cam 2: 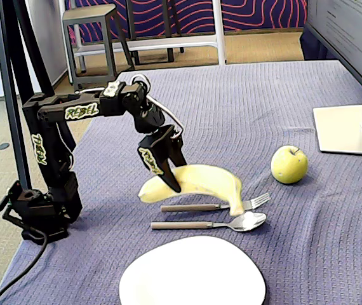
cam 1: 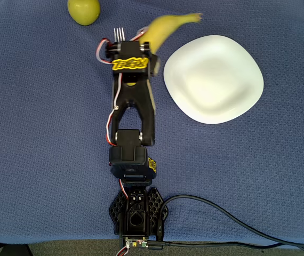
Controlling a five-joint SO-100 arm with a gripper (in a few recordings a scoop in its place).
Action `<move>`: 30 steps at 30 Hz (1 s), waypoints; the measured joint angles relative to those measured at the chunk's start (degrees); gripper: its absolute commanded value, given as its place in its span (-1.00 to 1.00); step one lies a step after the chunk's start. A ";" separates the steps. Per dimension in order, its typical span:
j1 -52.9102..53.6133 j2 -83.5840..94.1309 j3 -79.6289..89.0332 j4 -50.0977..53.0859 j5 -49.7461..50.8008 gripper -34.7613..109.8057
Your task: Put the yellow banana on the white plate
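- Going left to right in the fixed view: arm base sits at the left edge of the table [cam 2: 282, 95], and the arm reaches out toward the middle.
- End effector [cam 2: 168, 181] points down and is closed on the banana [cam 2: 197, 181], gripping near its left end. The dark finger crosses the front of the fruit, so it looks properly pinched, not just touching.
- The banana looks to be lifted a bit off the cloth. Its long axis runs roughly left-right in this view, with the far end drooping down to the right by the fork [cam 2: 216, 205].
- Fork and spoon [cam 2: 213, 223] lie side by side just below the banana. The apple [cam 2: 289, 164] sits further right, well apart.
- The plate [cam 2: 192, 276] is at the bottom, nearer the camera than the cutlery.
- In the overhead view the banana [cam 1: 168, 28] is blurry and sticks out up-right from the end effector [cam 1: 133, 50]. The plate [cam 1: 214, 78] is just right of the arm, below the fruit.
- The key bit, I reckon: the plate is to the end effector's right in the overhead view, close by. A swing that way should carry the long, trailing end over the rim first.
- Since the grip is off-centre, the free end could sag or clip the cutlery.
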 measured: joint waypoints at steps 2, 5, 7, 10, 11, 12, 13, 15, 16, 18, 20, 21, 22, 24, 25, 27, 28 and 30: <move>2.37 0.00 0.00 0.00 0.70 -0.52; 5.80 0.00 0.00 0.18 1.14 -0.52; 7.91 0.00 0.00 0.53 1.14 -0.52; 11.07 0.00 0.00 0.53 0.79 -0.52; 12.04 0.00 0.00 0.53 0.53 -0.52; 13.01 0.00 0.00 0.53 0.44 -0.52; 13.89 -0.09 0.00 0.53 0.26 -0.52; 15.47 -0.70 -0.26 0.62 0.09 -0.52; 16.26 -1.49 -0.88 0.62 0.09 -0.52; 17.84 -3.16 -2.11 0.70 -0.09 -0.52; 19.42 -5.45 -4.13 1.14 -0.09 -0.52; 20.13 -6.59 -5.27 1.41 -0.09 -0.52; 20.83 -7.56 -6.24 1.49 -0.09 -0.52; 22.15 -9.67 -8.26 1.49 -0.09 -0.52; 22.76 -10.55 -9.14 1.49 -0.09 -0.52; 23.82 -12.66 -11.25 1.49 -0.09 -0.52; 24.26 -13.71 -12.39 1.49 -0.09 -0.52; 25.14 -15.82 -14.85 1.49 -0.09 -0.52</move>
